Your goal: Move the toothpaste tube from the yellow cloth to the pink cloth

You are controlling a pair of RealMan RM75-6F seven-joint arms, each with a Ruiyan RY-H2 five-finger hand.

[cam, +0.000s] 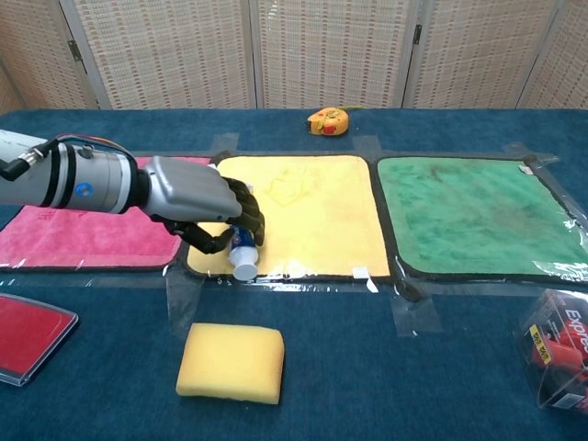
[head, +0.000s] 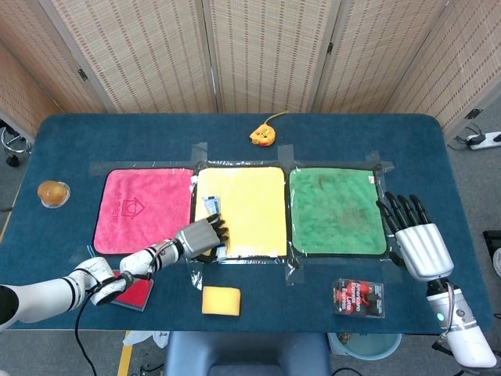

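The white and blue toothpaste tube (cam: 243, 260) lies at the front left corner of the yellow cloth (cam: 317, 216), cap toward the front edge. My left hand (cam: 196, 203) reaches in from the left and its fingers curl over the tube, gripping it; only the cap end shows. In the head view the left hand (head: 200, 237) covers the tube's (head: 211, 206) lower part. The pink cloth (head: 142, 208) lies directly left of the yellow cloth (head: 245, 205). My right hand (head: 416, 243) hovers with fingers spread over the table's right part, holding nothing.
A green cloth (head: 337, 210) lies right of the yellow one. A yellow sponge (cam: 231, 362) sits near the front edge, a red flat case (cam: 28, 334) at front left, a red box (cam: 560, 360) at front right. An orange tape measure (head: 263, 135) is at the back.
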